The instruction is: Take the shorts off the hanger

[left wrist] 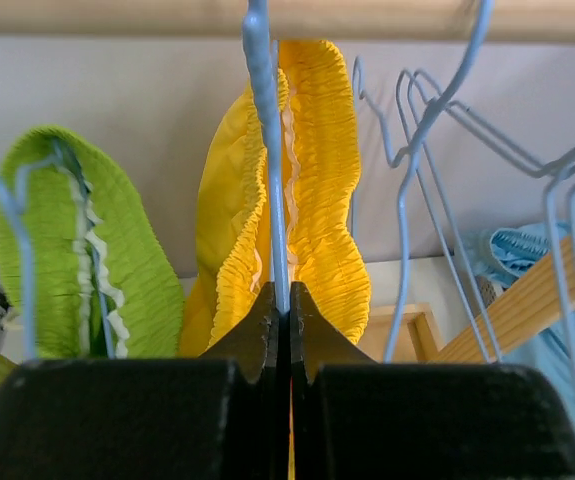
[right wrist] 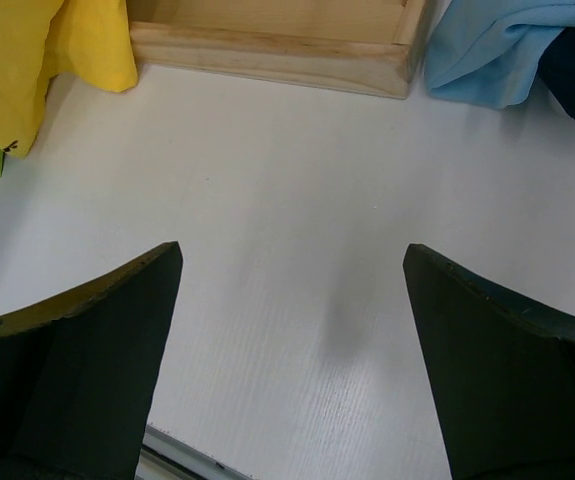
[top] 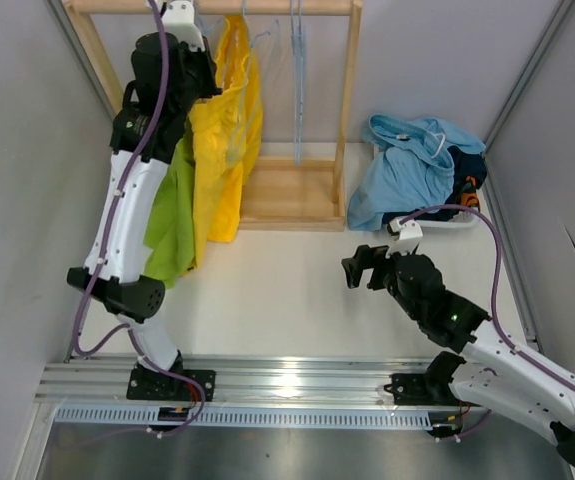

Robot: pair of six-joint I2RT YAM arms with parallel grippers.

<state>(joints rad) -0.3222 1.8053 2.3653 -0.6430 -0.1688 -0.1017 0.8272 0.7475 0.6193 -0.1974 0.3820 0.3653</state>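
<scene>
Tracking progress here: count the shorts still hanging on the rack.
2. The green shorts hang at the rack's left end, beside the left arm. The yellow shorts hang just right of them, on the hanger the left gripper pinches. The other hangers look bare.

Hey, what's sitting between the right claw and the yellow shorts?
Nothing but bare white table between the open right claw and the yellow shorts; the wooden rack base runs just beside that stretch. The right wrist view shows it.

white table (top: 287, 295) with a wooden rack base (top: 289, 196) and crumpled light blue shorts (top: 403, 172) on it
</scene>
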